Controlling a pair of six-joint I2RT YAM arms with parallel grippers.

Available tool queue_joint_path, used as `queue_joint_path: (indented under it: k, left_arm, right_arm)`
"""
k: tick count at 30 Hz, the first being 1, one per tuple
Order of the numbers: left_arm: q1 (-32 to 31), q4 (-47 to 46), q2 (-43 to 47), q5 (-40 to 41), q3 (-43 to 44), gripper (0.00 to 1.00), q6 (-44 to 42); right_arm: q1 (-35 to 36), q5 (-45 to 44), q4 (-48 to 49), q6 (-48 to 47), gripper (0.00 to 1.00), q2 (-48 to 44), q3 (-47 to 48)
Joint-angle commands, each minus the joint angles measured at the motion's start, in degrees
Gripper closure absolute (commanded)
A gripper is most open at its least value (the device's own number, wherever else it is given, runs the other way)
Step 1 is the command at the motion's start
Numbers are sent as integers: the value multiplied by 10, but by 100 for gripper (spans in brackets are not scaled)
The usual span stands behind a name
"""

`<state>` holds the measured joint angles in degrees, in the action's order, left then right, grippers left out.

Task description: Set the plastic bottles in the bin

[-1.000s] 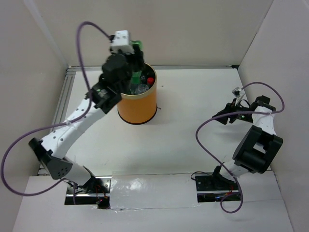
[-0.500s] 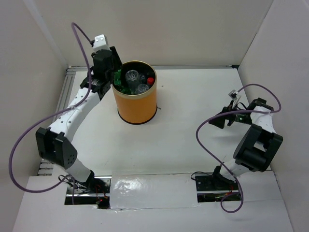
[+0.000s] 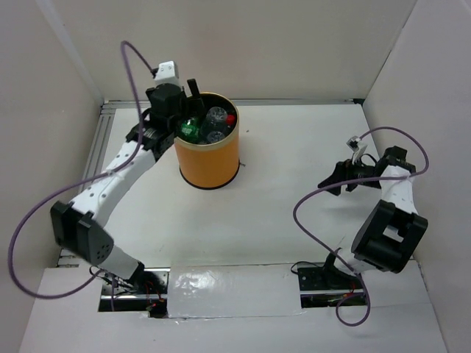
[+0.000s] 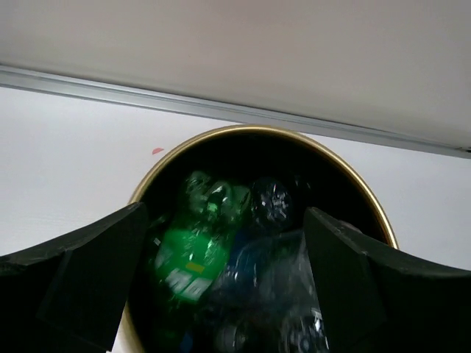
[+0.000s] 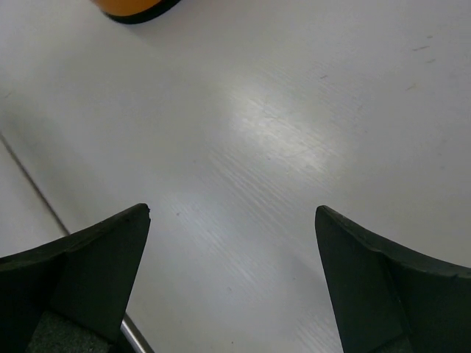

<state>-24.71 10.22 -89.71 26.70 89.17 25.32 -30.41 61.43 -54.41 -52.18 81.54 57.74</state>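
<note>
White tabletop (image 3: 294, 206), walled by pale panels (image 3: 294, 44), bears the orange bin (image 3: 210, 165).

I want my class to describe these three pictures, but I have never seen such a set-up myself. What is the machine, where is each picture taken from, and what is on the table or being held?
The machine is two robot arms bolted at the near edge of a white table. The wide picture looks down from above and behind them. The other two come from a camera on each wrist, so the dark shapes in their lower corners are that arm's own fingers. On the table stands an orange bin with a gold rim. Inside it lie plastic bottles, among them a green bottle and one with a red cap. The left gripper hangs open at the bin's mouth, holding nothing. The right gripper is open and empty above bare table.
</note>
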Motion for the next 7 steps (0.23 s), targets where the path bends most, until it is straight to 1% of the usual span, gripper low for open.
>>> queue_joint_path:
  k: [1,2,3,5,6,7]
  left_arm:
    - [8,-36,123,-9,-45,0,-14]
    - [8,-44,148,-22,-65,0,-9]
    - [24,-56,201,-66,-115,0,-15]
    - [33,-65,255,-107,-172,0,-30]
    - [41,-70,309,-129,-235,0,-36]
    - [47,-71,334,-157,-268,0,-36]
  right_arm:
    - [9,-52,126,118,0,-55,-3]
    - [9,-83,152,180,0,-64,-3]
    - [9,-96,184,210,0,-82,-3]
    - [9,-135,217,239,0,-97,-3]
    - [9,-148,227,249,0,-104,-3]
    - [9,-161,251,262,0,-116,-3]
